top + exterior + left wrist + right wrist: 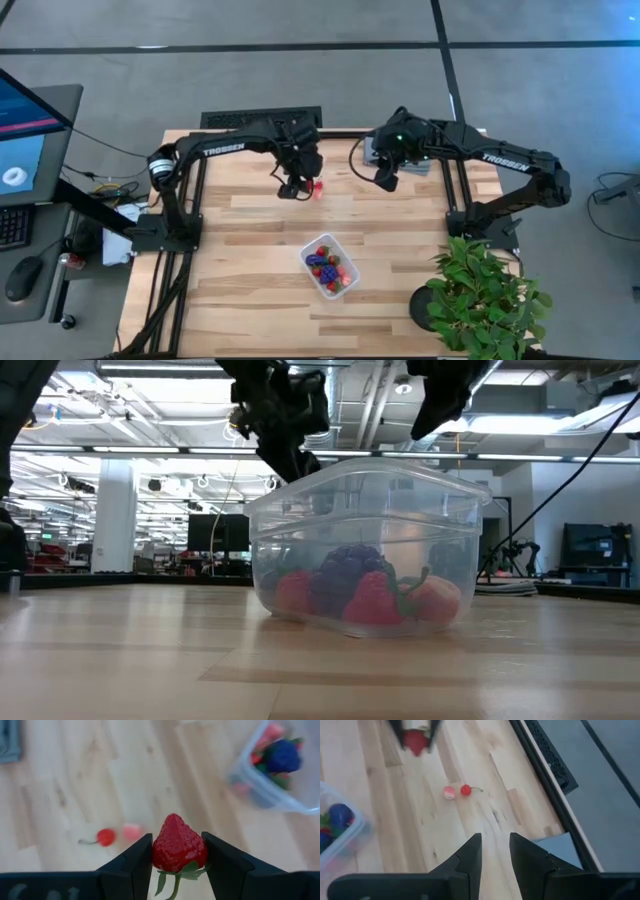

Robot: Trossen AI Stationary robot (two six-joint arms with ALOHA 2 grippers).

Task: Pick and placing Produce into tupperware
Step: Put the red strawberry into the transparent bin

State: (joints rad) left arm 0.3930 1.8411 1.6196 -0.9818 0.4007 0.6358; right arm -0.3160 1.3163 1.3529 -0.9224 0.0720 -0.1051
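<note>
My left gripper [177, 857] hangs above the table's far middle [292, 186], shut on a red strawberry [178, 847]. A red cherry [106, 836] and a pink piece [131, 831] lie on the wood below it, close to each other [465, 790]. The clear tupperware [330, 265] stands toward the near middle, with red pieces and a dark purple one inside [350, 575]. My right gripper [495, 852] is open and holds nothing; it hovers above the far right of the table [385, 178]. My left gripper pinches the strawberry between its two fingers [135, 862], one on each side of its broad end [162, 855]. The green leaves and stem [172, 880] point back toward the wrist, the tip away from it. The strawberry is lifted clear of the table.
A green potted plant [480, 295] stands at the near right corner. A grey cloth [555, 852] lies at the far right edge under my right arm. A dark keyboard-like slab [262, 119] sits past the far edge. Bare wood [240, 290] lies left of the tupperware.
</note>
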